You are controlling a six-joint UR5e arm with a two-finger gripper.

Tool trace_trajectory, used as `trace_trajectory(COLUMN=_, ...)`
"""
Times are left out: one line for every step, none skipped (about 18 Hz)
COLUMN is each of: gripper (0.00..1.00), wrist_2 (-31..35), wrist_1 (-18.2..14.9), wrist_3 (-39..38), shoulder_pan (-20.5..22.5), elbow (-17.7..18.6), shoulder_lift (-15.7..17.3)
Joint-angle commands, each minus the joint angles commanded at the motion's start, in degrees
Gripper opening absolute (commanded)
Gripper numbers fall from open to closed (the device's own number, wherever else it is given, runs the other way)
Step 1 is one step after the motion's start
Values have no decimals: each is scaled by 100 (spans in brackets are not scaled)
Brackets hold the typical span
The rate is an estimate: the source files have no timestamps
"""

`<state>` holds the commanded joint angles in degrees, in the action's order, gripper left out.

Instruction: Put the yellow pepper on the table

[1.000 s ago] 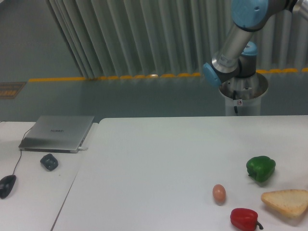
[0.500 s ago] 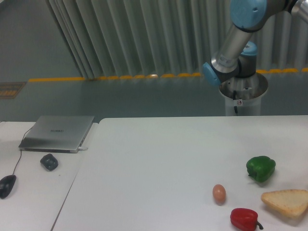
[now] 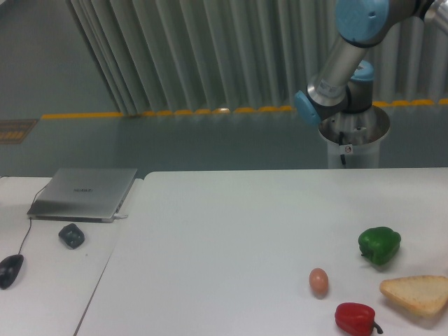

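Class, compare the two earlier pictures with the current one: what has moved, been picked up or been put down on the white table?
Nothing visibly changed. The arm holds the same pose, and the green pepper, egg, red pepper and bread lie where they were on the table. The gripper and any yellow pepper are out of view.

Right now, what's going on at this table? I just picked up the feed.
Only the upper part of the robot arm shows, raised behind the table; its gripper is out of frame, so nothing is visibly being handled. No yellow pepper is in view. On the table lie a green pepper, an egg, a red pepper and a slice of bread, none touching.
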<state>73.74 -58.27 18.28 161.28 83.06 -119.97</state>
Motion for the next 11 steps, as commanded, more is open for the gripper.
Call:
trace_trajectory(gripper=100, wrist_2=0, wrist_1=0, wrist_3=0, shoulder_pan=17, elbow=0, shoulder_lift=9)
trace_trajectory(gripper=100, wrist_2=9, wrist_1=0, wrist_3=0, shoulder_pan=18, elbow=0, shoulder_lift=9)
trace_trajectory(gripper=100, wrist_2=9, wrist_1=0, wrist_3=0, shoulder_pan=18, elbow=26, shoulder_lift=18)
trace_trajectory(gripper=100, wrist_2=9, wrist_1=0, wrist_3=-9, shoulder_pan=9, elbow=61, shoulder_lift=26)
trace_trajectory(gripper=100, wrist_2=1, wrist_1=0, wrist_3=-26, shoulder_pan=0, elbow=79, shoulder_lift=35)
trace_trajectory(gripper=100, wrist_2=0, wrist_1=0, wrist_3=-35, shoulder_pan=-9, elbow=88, shoulder_lift=44)
trace_trajectory(gripper=100, wrist_2=0, wrist_1=0, wrist_3=-27, shoulder_pan=-9, elbow=123, shoulder_lift=61)
trace_trajectory(gripper=100, wrist_2=-8, wrist_1=0, wrist_3=-26, shoulder_pan=0, elbow=140, shoulder_lift=62)
trace_trajectory(gripper=100, wrist_2=-8, wrist_1=9, wrist_3=-9, shoulder_pan=-9, elbow=202, shoulder_lift=79)
trace_trajectory(gripper=97, wrist_2=-17, wrist_1=26, wrist_3=0, shoulder_pan=-17, elbow=254, shoulder_lift=114)
trace_trajectory(gripper=94, wrist_2=-17, wrist_1=35, wrist_3=-9, shoulder_pan=-17, elbow=281, shoulder_lift=123)
